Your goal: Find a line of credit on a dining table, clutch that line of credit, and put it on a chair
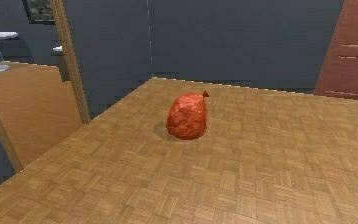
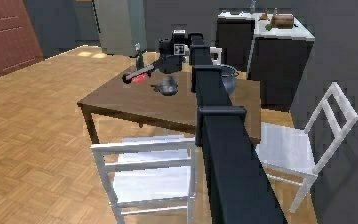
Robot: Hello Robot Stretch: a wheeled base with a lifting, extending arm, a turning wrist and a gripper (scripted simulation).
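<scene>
In the arm side view a brown wooden dining table (image 2: pixel 122 105) stands in the middle. My arm rises from the bottom edge and reaches over it. The gripper (image 2: pixel 137 74) hangs above the table's far left part, its thin fingers pointing left. A small reddish fleck sits at the fingers, too small to name. I cannot tell whether the gripper holds anything. A grey lump (image 2: pixel 169 88) lies on the tabletop just below the gripper. One white chair (image 2: pixel 152 170) stands at the table's near side and another white chair (image 2: pixel 307 140) at its right.
A grey pot-like thing (image 2: pixel 227 76) sits on the table right of the arm. Behind stand a dark white-topped counter (image 2: pixel 277 30) and a grey cabinet (image 2: pixel 117 25). In the forward view a red lumpy sack (image 1: pixel 189 117) lies on parquet floor, with a doorway (image 1: pixel 72 60) at left.
</scene>
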